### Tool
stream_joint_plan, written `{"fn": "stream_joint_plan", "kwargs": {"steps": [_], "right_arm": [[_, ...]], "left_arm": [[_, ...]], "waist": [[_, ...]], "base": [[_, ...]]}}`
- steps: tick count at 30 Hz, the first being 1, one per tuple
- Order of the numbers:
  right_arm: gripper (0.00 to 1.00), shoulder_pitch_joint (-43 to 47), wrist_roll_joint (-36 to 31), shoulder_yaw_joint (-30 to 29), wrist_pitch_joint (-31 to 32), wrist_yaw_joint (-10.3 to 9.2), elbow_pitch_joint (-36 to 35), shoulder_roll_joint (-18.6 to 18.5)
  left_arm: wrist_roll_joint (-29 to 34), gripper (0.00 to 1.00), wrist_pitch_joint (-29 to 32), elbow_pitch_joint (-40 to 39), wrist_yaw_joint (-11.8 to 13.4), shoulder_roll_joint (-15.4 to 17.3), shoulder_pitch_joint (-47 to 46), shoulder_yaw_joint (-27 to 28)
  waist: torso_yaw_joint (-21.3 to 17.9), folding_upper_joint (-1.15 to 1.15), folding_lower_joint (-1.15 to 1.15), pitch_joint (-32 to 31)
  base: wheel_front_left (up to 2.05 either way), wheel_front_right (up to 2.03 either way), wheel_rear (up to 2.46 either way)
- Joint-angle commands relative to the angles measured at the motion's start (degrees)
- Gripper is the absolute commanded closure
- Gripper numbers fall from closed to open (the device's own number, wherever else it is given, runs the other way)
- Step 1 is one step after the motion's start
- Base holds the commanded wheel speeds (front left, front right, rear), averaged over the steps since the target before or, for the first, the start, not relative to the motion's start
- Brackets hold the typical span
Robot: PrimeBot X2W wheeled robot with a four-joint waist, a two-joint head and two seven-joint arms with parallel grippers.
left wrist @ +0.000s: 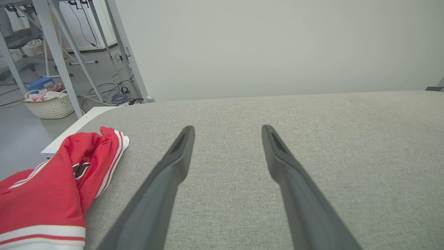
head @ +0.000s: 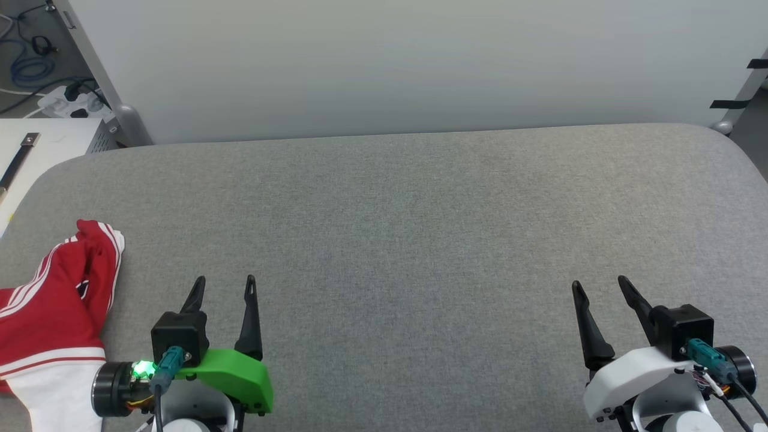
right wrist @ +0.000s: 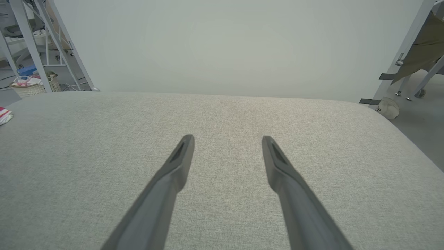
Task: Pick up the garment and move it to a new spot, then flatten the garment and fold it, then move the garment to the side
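The garment (head: 54,306) is a red shirt with a white band and striped trim, lying bunched at the near left edge of the grey table (head: 408,228). In the left wrist view the garment (left wrist: 52,187) lies left of my fingers, apart from them. My left gripper (head: 225,285) stands open just right of the garment, with nothing between its fingers (left wrist: 173,163). My right gripper (head: 600,287) is open too, over bare table at the near right. A tip of the garment (right wrist: 5,115) shows at the far left in the right wrist view.
A pale wall (head: 390,66) backs the table. A white side surface (head: 42,150) adjoins the table's far left corner. A wicker basket (left wrist: 50,104) and cables sit on the floor beyond it. Metal frame legs (right wrist: 402,59) stand off the right end.
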Motion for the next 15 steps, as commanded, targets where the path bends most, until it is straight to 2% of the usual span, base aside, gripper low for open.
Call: {"fn": "stream_joint_plan", "kwargs": {"steps": [1, 15], "right_arm": [[0.0, -0.6, 1.0, 0.2, -0.7, -0.01, 0.3, 0.0], [0.0, -1.2, 3.7, -0.6, -2.5, -0.01, 0.4, 0.0]], "left_arm": [[-0.5, 0.0, -0.6, 0.1, -0.4, 0.0, -0.1, 0.0], [-1.8, 0.0, -2.4, 1.1, -1.2, -0.1, -0.2, 0.2]], "waist": [[0.0, 0.0, 0.0, 0.0], [0.1, 0.0, 0.0, -0.2]], "base": [[0.0, 0.0, 0.0], [0.0, 0.0, 0.0]]}}
